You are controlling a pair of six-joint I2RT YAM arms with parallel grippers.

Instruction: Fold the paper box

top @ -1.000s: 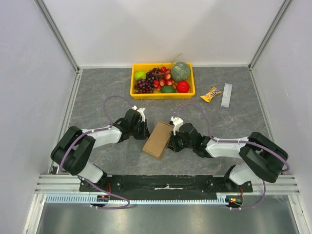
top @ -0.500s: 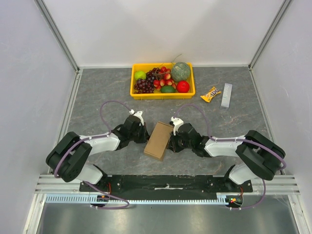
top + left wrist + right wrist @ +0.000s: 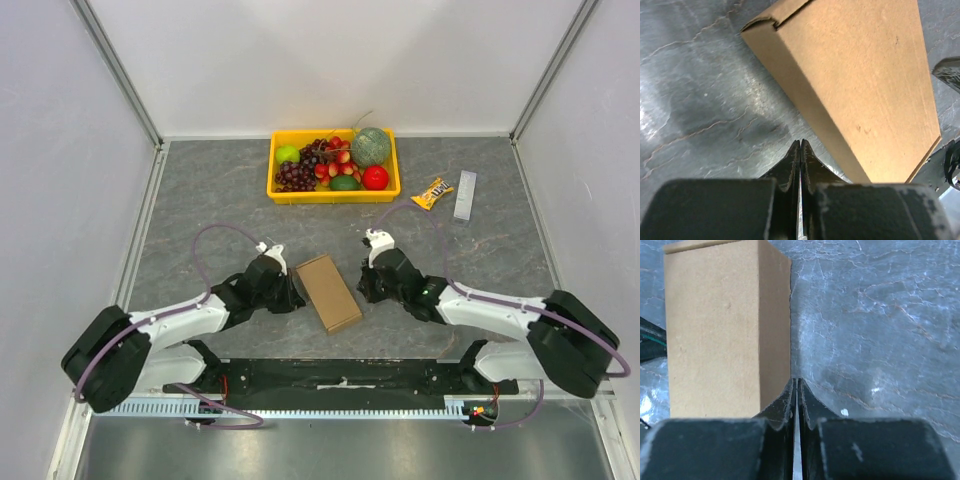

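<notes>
The paper box is a closed brown cardboard carton lying flat on the grey table between my two arms. It fills the upper right of the left wrist view and the upper left of the right wrist view. My left gripper is shut and empty, low on the table just left of the box. My right gripper is shut and empty, low on the table at the box's right side. Neither gripper holds the box.
A yellow tray of fruit stands at the back centre. A small snack packet and a clear wrapped stick lie at the back right. White walls enclose the table on three sides.
The box has turned from leaning right to leaning left and lies a little nearer. Both grippers have drawn apart, away from the box's ends.
</notes>
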